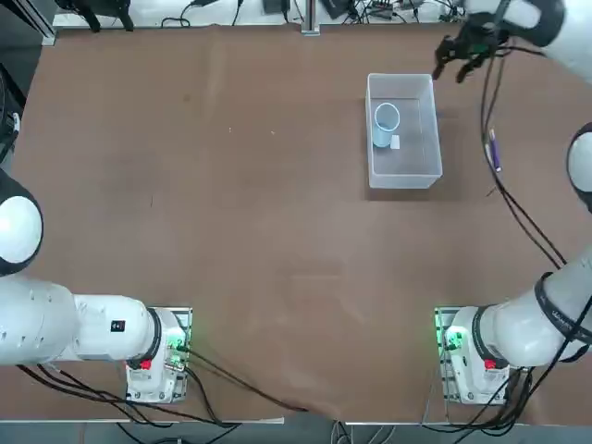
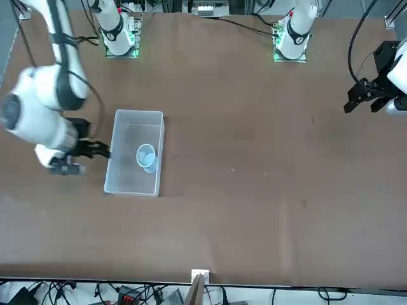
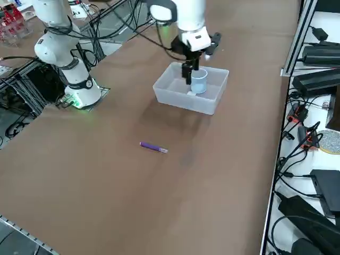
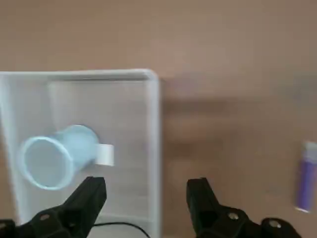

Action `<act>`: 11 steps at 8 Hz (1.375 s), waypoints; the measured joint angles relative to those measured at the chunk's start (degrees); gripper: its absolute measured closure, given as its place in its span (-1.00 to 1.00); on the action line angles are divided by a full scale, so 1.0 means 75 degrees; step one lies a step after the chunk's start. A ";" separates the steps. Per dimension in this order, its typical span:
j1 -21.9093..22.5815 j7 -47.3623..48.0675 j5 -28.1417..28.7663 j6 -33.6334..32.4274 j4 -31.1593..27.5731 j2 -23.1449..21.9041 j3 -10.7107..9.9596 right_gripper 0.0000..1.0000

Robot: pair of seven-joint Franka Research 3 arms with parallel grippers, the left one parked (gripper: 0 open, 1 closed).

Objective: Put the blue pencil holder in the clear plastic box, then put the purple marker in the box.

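The right arm reaches far across the brown bench [image 1: 231, 231], its hand [image 4: 146, 196] raised above the clear box's [image 1: 403, 171] outer wall, fingers spread apart and gripping nothing. Inside the box, the blue cup [image 1: 386, 125] stands upright near the middle beside a small white label [image 4: 104, 154]. The purple marker [image 3: 153, 147] lies flat on the bench, well apart from the box, on the side nearer the right arm's base. Cables and equipment crowd the floor beyond the bench's edges.
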 joint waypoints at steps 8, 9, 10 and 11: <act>-0.2128 -0.1820 -0.0677 0.2764 -0.1798 0.0593 -0.0224 -0.76; -0.2186 -0.1851 -0.0677 0.2973 -0.1918 0.0752 -0.0224 -0.74; -0.2200 -0.1853 -0.0677 0.3047 -0.1944 0.0906 -0.0223 -0.74; -0.2208 -0.1853 -0.0676 0.3060 -0.1947 0.1038 -0.0219 -0.62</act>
